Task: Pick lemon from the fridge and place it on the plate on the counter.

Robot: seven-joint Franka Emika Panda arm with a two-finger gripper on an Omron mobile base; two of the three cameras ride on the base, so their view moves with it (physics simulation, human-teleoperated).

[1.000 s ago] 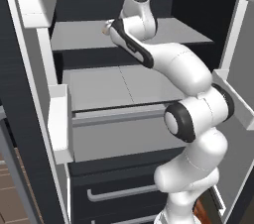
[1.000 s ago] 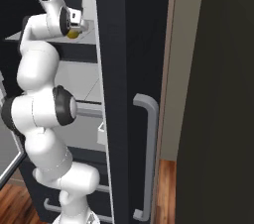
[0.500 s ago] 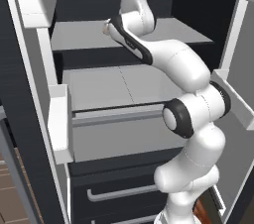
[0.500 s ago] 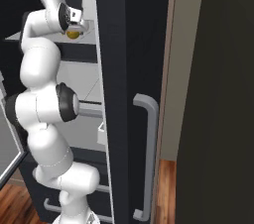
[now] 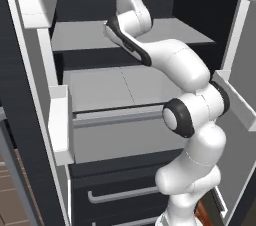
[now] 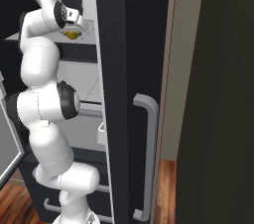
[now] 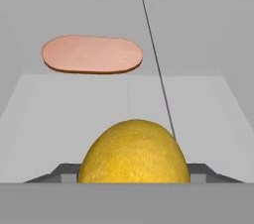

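From where I stand, the white arm reaches up into the open fridge point(image 5: 125, 90), a tall black unit with flat grey shelves and white door bins on both sides. Its hand is over the upper shelf point(image 5: 75, 37), and the step in hand looks to be the taking of the lemon, not yet the carrying out.

In the right base view the lemon point(image 6: 72, 34) shows as a small yellow ball tucked just under the end effector point(image 6: 73, 30), at the shelf's front edge beside the dark door. Whether it rests on the shelf or is lifted off it, I cannot tell.

In the hand view the lemon point(image 7: 134, 152) sits very close, a dull yellow dome with a finely pebbled skin, centred low between where the fingertips would be (they are hidden, so I cannot tell whether the jaws are spread or pinching it). Beyond it on the smooth grey shelf lies a flat pinkish oval slice point(image 7: 92, 54), well apart.

My guess is the next move calls for a sure grip, then a straight pull back out, clear of the door bins.
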